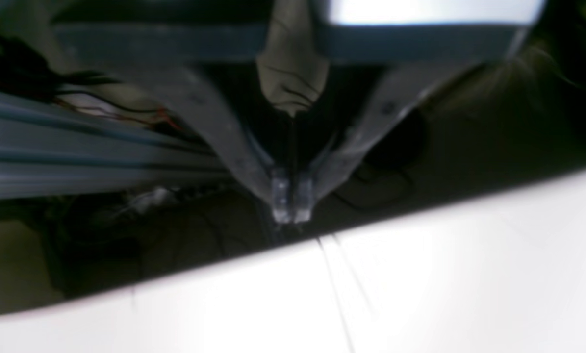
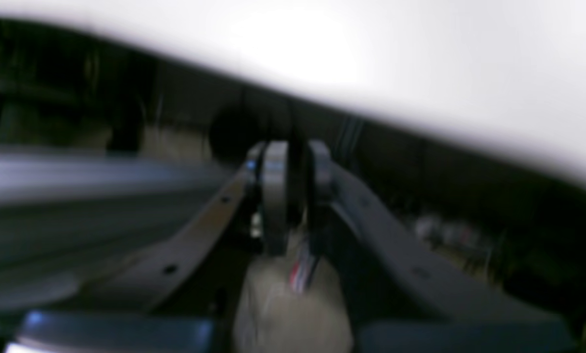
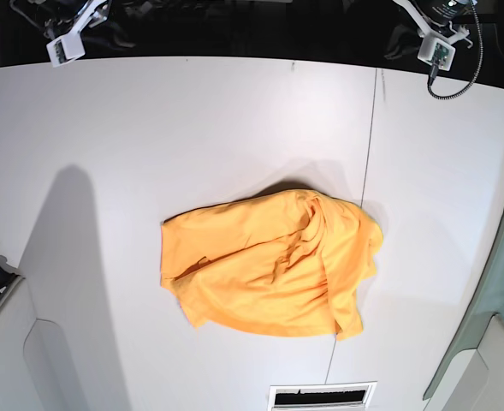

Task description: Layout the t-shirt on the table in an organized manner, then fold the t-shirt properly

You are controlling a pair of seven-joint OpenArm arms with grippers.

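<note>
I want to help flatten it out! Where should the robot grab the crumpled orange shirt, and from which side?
Probably the two outer corners of the orange-yellow soft cloth shirt: its left edge and lower right corner lie flat and free on the big white table, while the middle is bunched in folds. Each hand could come from above at its own side, then pull outward.

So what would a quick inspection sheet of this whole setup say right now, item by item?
Surface: white table, thin dark seam running down its right part.
Job's things: orange-yellow t-shirt lying crumpled mid-table, not laid flat, unfolded.
Clutter: nothing seen on the tabletop besides a vent-like slot at the near edge.
Grippers: left gripper shut and empty, by the table's edge; right gripper looks shut, empty; both far from the shirt.
Cables: dark cable hanging at the left arm.
Surroundings: dark and blurred beyond the far edge.
</note>
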